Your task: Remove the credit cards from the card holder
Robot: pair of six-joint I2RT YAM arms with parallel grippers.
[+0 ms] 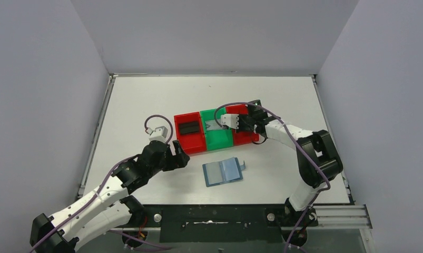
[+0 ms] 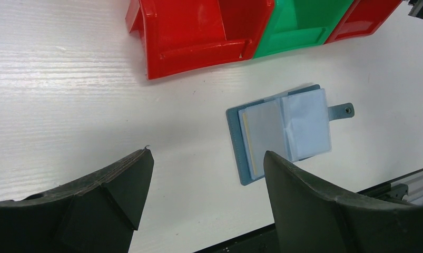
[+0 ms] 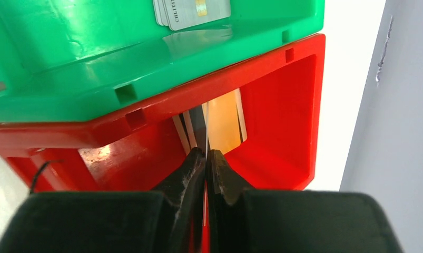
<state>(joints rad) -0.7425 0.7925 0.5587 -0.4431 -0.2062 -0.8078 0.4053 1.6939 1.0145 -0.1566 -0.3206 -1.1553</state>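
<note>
With my right fingers (image 3: pixel 190 174) clenched on a thin pale edge-on card (image 3: pixel 204 129) at frame centre and my left fingers (image 2: pixel 119 184) released, I feared it snagging the red plastic bin (image 3: pixel 283 105) rim.

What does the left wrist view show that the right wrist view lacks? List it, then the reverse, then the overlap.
Left wrist only: the open holder, the left red bin, the open left pincer. Right wrist only: the right pincer shut on an edge-on card, a gold card, silver cards. Both: green bin, right red bin.
</note>
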